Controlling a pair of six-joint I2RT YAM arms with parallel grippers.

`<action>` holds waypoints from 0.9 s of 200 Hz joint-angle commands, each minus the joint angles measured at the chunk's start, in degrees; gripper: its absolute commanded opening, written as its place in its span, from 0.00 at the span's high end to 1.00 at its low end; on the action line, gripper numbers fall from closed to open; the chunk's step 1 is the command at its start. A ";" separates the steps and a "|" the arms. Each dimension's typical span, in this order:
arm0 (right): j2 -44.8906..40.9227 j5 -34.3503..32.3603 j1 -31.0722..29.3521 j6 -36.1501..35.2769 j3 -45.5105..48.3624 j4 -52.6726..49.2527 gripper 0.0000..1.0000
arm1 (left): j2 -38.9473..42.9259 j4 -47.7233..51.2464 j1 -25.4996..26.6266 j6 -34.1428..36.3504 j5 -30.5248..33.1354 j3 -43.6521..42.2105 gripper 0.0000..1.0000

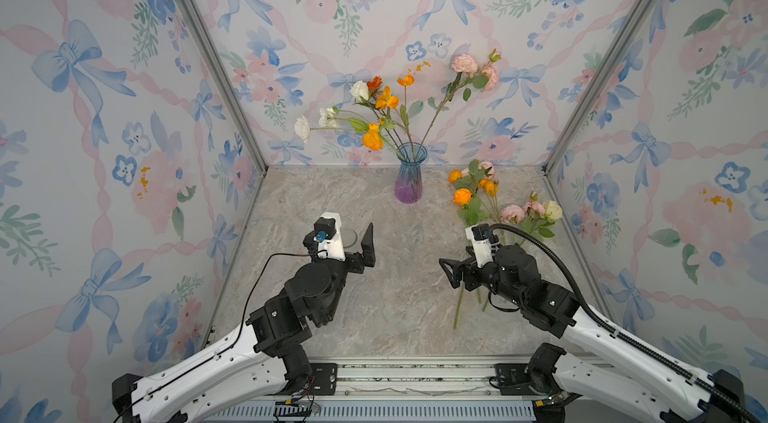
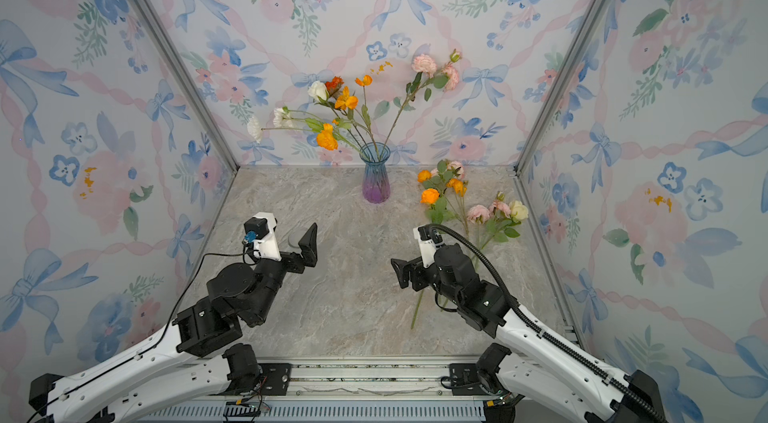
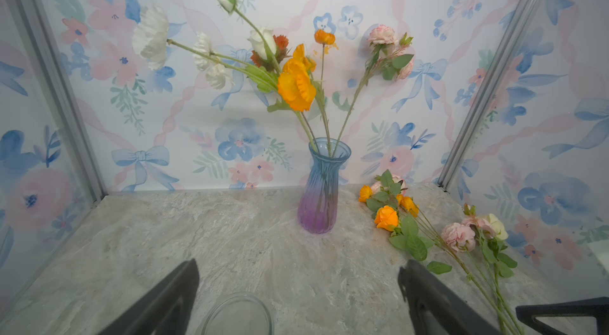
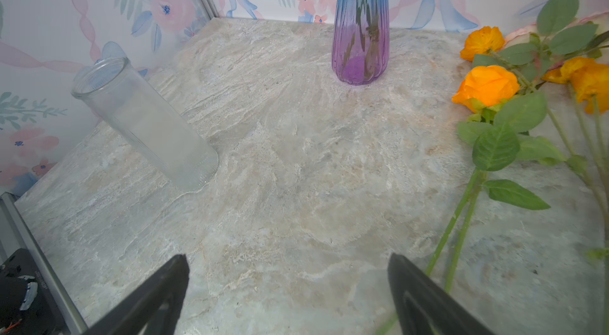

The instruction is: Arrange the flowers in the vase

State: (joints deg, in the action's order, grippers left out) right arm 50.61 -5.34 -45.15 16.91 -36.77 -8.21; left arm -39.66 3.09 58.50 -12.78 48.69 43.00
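tabletop gap between left gripper and right gripper, jaws spread

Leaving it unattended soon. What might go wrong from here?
The loose flowers lie overlapping on the table, so the right gripper may drag several at once. The vase already holds leaning flowers; another could tip it. The clear jar sits close by the open left gripper and may get knocked.
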 commanded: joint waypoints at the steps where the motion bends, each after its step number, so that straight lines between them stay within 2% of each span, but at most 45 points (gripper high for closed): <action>1: 1.71 -0.86 -2.95 -0.86 -2.75 3.31 0.03 | -2.39 16.87 0.01 -6.80 2.90 0.88 0.02; 13: 2.44 -1.44 -4.23 -1.09 -2.95 3.88 0.03 | -3.03 18.43 -1.33 -8.66 1.49 0.40 0.02; 36: 3.81 -1.08 -4.76 -1.11 -3.21 4.82 0.03 | -6.01 18.45 -8.99 -10.98 -8.66 -0.25 0.02; 45: 4.18 -0.99 -4.86 -1.23 -3.54 4.67 0.03 | -7.65 18.54 -11.46 -11.75 -10.86 -0.19 0.02; 72: 3.99 -1.36 -5.59 -1.35 -3.84 4.41 0.03 | -11.43 18.35 -13.68 -12.32 -10.49 1.44 0.02; 93: 4.03 -1.65 -5.58 -1.44 -3.39 4.74 0.03 | -14.59 18.03 -16.87 -12.31 -14.78 2.51 0.02; 112: 4.48 -1.69 -5.53 -1.70 -3.74 4.51 0.03 | -16.62 17.71 -18.47 -12.79 -15.84 2.63 0.02; 180: 7.18 -1.12 -5.52 -2.66 -4.79 5.08 0.03 | -17.77 10.84 -21.34 -12.01 -19.15 -1.37 0.04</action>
State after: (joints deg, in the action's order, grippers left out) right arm 56.88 -6.22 -50.06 15.38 -38.96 -4.23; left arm -57.19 17.08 37.65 -24.34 31.16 43.22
